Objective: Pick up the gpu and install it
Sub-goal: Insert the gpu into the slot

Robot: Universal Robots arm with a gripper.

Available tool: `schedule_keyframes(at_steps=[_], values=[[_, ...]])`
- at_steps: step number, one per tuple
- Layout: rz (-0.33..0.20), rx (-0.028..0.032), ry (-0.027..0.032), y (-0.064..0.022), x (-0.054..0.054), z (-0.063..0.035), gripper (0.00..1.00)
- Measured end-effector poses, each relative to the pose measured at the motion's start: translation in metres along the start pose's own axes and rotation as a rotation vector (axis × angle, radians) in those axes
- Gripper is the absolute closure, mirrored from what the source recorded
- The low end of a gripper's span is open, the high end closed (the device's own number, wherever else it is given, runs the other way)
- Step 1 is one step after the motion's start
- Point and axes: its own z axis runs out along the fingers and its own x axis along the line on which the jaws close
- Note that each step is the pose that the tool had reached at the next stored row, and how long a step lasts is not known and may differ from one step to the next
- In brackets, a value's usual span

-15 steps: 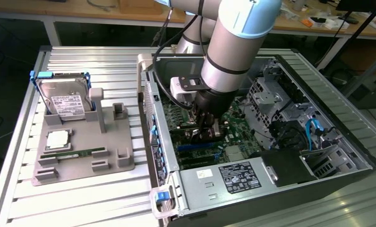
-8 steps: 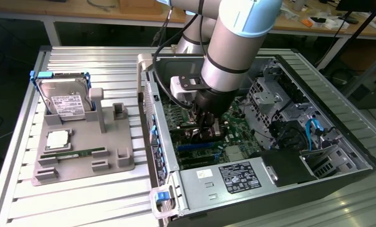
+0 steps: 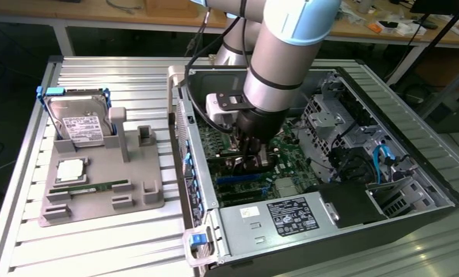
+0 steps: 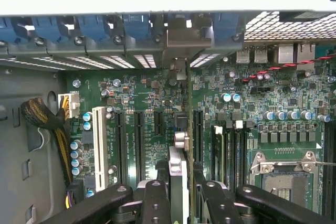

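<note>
Inside the one open case (image 3: 414, 173), one pincer (image 4: 181, 192) grips one gpu (image 4: 178, 156)

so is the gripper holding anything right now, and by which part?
Yes: the gripper is shut on the gpu, pinching the card's upper edge with a finger on each face, edge-on above the motherboard slots inside the open case.

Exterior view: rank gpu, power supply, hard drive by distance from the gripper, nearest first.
1. gpu: held edge-on in the gripper, inside the case.
2. power supply: case's near end.
3. hard drive: upright in the grey holder, exterior view's left.
</note>
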Motion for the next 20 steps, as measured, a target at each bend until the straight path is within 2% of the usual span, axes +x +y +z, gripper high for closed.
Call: schedule_keyframes(at_steps=[2,5,20], values=[[0.000,0.0048,-0.0002,0.0013,0.0000,0.0001,0.72],[0.000,0.0082,-0.0003,0.0024,0.0000,0.0001,0.72],[0.000,0.0074,-0.0002,0.0026,0.0001,0.0001,0.72]])
